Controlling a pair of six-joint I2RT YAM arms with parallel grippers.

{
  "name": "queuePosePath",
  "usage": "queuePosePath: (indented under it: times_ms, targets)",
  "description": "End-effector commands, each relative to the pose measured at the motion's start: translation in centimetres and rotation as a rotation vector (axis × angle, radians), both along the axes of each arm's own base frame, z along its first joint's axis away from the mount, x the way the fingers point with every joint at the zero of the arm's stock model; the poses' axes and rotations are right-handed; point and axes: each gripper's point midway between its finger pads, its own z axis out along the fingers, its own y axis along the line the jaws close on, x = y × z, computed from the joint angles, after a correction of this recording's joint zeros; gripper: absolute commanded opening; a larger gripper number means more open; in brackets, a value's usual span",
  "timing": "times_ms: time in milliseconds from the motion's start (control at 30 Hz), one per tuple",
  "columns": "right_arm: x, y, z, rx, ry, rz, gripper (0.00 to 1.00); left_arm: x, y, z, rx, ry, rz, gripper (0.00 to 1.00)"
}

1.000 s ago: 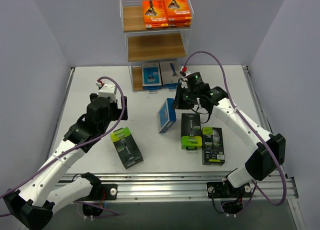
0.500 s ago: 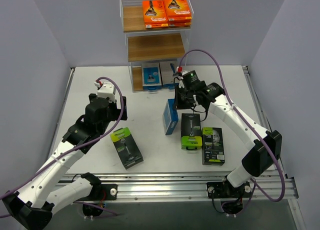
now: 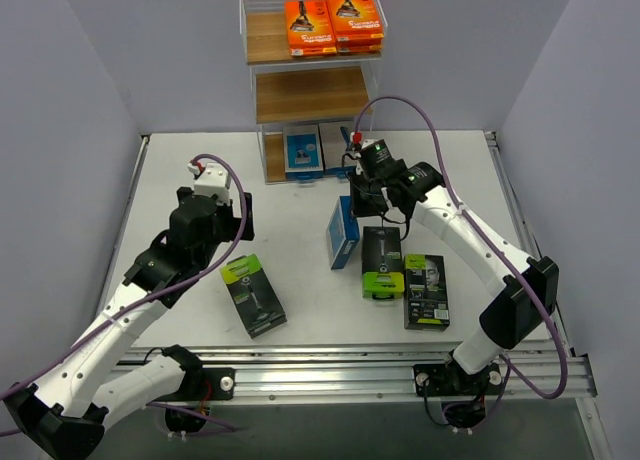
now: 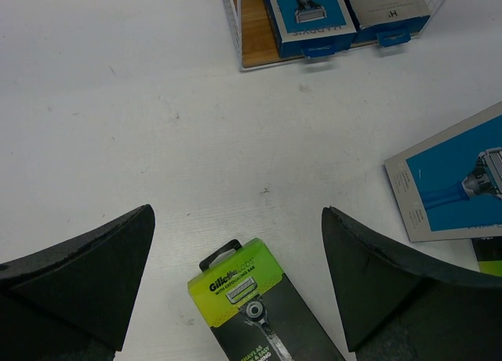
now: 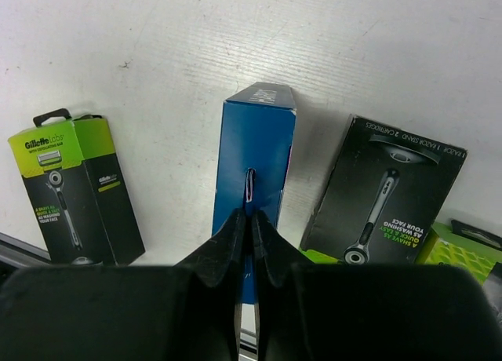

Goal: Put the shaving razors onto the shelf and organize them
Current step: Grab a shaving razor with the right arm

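The shelf (image 3: 262, 98) stands at the back, with orange shaving razors (image 3: 332, 25) on its top tier and two blue-and-white packs (image 3: 303, 150) on the bottom board. My right gripper (image 3: 366, 206) is shut on the hang tab of a blue pack (image 5: 256, 153), which stands on edge on the table (image 3: 343, 233). My left gripper (image 4: 237, 213) is open over a black pack with a lime-green top (image 4: 249, 306), well above it and touching nothing. Two more black-and-green packs (image 3: 382, 262) (image 3: 426, 291) lie beside the held pack.
The left-hand black-and-green pack (image 3: 253, 295) lies near the front rail. The shelf's middle board (image 3: 312, 93) carries nothing. Grey walls close in both sides of the white table (image 3: 180, 170).
My right gripper has hardly shifted, but has turned the blue pack a little. The left arm has hardly moved.
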Motion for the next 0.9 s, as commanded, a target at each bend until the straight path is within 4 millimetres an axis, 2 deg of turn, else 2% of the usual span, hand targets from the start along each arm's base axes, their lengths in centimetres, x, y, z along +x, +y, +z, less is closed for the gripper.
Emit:
queuePosePath:
  times_ms: [0, 233, 867]
  targets:
    - [-0.5, -0.6, -1.0, -0.075, 0.03, -0.005, 0.02, -0.1, -0.3, 1.4, -0.022, -0.045, -0.019, 0.96]
    - [-0.4, -0.6, -1.5, -0.089, 0.036, -0.012, 0.08, -0.2, -0.2, 1.5, -0.025, -0.049, -0.019, 0.96]
    - [-0.5, 0.3, -2.9, -0.099, 0.064, -0.002, 0.11, -0.3, -0.3, 1.9, -0.035, -0.058, -0.024, 0.96]
